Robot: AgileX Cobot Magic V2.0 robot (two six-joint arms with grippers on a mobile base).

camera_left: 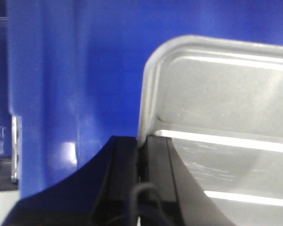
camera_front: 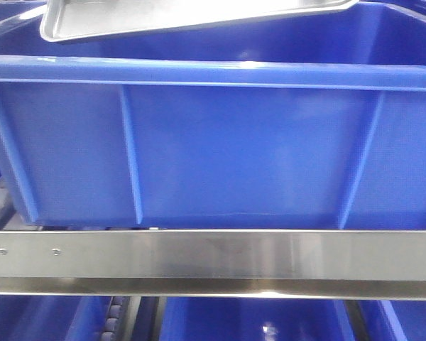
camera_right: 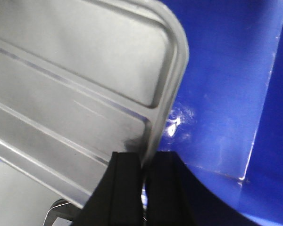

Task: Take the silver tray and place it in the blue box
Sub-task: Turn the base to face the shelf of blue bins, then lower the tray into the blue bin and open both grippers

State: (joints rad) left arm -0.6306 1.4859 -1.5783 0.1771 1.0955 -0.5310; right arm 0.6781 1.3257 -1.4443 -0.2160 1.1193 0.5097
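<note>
Silver ridged metal tray (camera_front: 192,18) tilted over the deep blue plastic crate (camera_front: 220,71). Left gripper (camera_left: 141,146), right gripper (camera_right: 145,162) both pinching its rim.

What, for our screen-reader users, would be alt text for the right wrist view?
The black right gripper is shut on the rim of the silver tray, whose floor shows two long ridges. The blue box and its glossy interior lie behind.
</note>
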